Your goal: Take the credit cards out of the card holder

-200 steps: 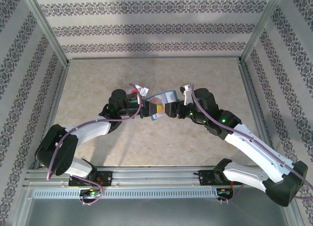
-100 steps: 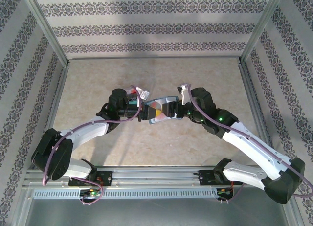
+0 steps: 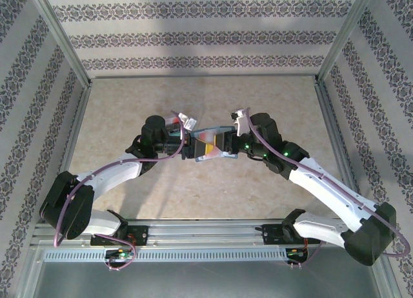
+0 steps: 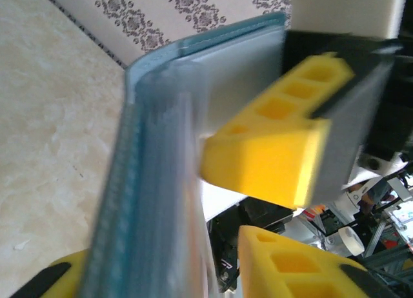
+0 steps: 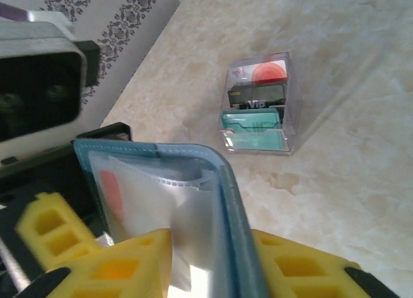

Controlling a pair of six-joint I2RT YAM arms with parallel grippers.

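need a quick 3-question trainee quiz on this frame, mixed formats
1. True or false: the card holder lies flat on the table.
2. What sits in the clear case on the table? A) cards, one white with a red circle B) coins C) keys
3. Fill in: the right gripper has its yellow fingers on either side of the ____.

Key: 1 false, it is held up off the table; 2 A; 3 card holder.
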